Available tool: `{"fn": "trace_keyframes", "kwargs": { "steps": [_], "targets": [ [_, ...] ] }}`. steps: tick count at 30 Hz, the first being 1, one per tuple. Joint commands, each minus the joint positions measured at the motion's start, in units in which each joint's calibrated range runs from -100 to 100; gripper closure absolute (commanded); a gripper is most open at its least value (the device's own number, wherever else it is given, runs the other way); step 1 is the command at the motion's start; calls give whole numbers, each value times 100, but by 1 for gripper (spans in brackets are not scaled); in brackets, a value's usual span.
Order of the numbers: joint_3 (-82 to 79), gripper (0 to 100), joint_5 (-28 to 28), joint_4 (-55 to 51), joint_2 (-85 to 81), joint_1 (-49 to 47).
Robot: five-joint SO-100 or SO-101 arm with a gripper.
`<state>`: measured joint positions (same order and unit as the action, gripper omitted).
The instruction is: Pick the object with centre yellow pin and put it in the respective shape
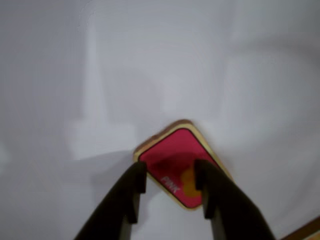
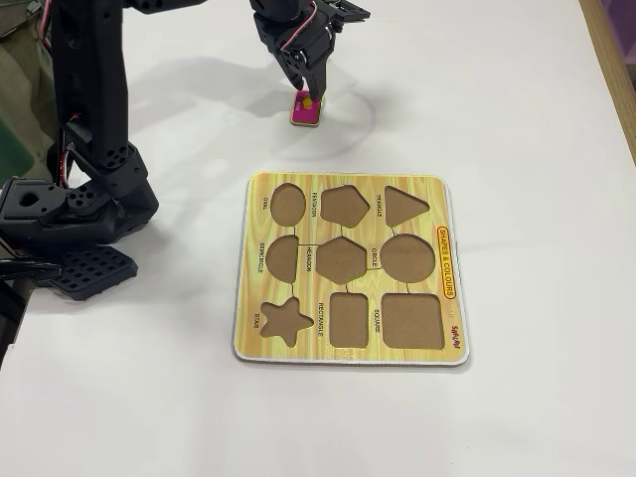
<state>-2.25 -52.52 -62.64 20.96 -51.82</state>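
Magenta-pink flat rectangular wooden piece [image 2: 305, 109] with its yellow knob lies on our white worktop [image 2: 517, 119], at twelve o'clock from the yellow puzzle board [image 2: 348, 189]; our black tool [image 1: 171, 196], fingers apart, apparently straddles the knob.

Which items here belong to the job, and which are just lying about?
Job:
- pink piece
- RECTANGLE cut-out
- gripper, jaws open around the yellow knob

Lying about:
- the board's other cut-outs, e.g. SQUARE, star

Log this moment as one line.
phase: reach | gripper: open, astride yellow knob | pink piece: on table | rectangle cut-out: empty
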Motion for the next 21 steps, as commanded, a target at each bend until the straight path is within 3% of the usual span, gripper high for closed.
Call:
{"fn": "trace_keyframes", "kwargs": {
  "steps": [1,21],
  "targets": [
    [-189,89,-103,-166,-331,114],
    [-692,89,-35,-141,-749,407]
  ]
}}
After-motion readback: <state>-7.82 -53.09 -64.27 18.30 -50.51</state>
